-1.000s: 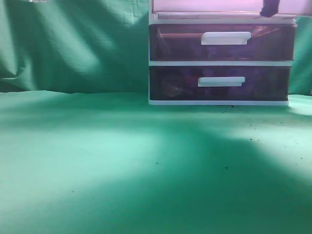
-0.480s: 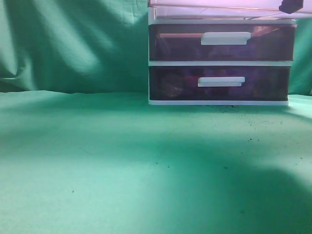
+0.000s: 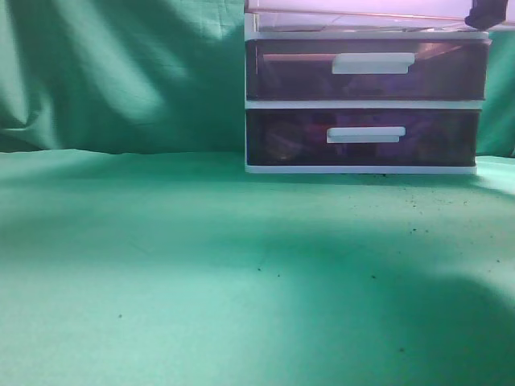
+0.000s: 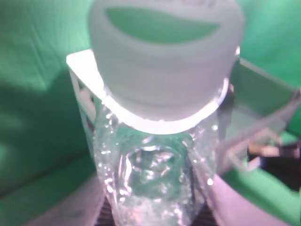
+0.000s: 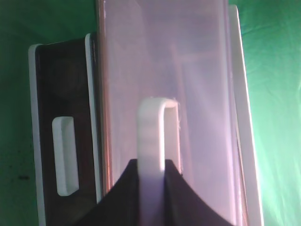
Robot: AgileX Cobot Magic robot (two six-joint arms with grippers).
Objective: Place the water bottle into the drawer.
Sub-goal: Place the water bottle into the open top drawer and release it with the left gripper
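Observation:
The clear water bottle with a white cap fills the left wrist view. My left gripper is shut on its body, and neither shows in the exterior view. The drawer is the pinkish top one of the white-framed unit, cut off by the top edge of the exterior view. In the right wrist view its translucent front takes up the middle of the frame. My right gripper is shut on its white bar handle. In the exterior view that gripper is a dark shape at the drawer's right end.
Two darker purple drawers with white handles sit below in the same unit, on the green cloth. A green curtain hangs behind. Parts of a white frame show behind the bottle.
In the exterior view my right gripper has moved right along the top drawer, from the middle-right to the unit's right end. The shadows on the cloth have shifted.

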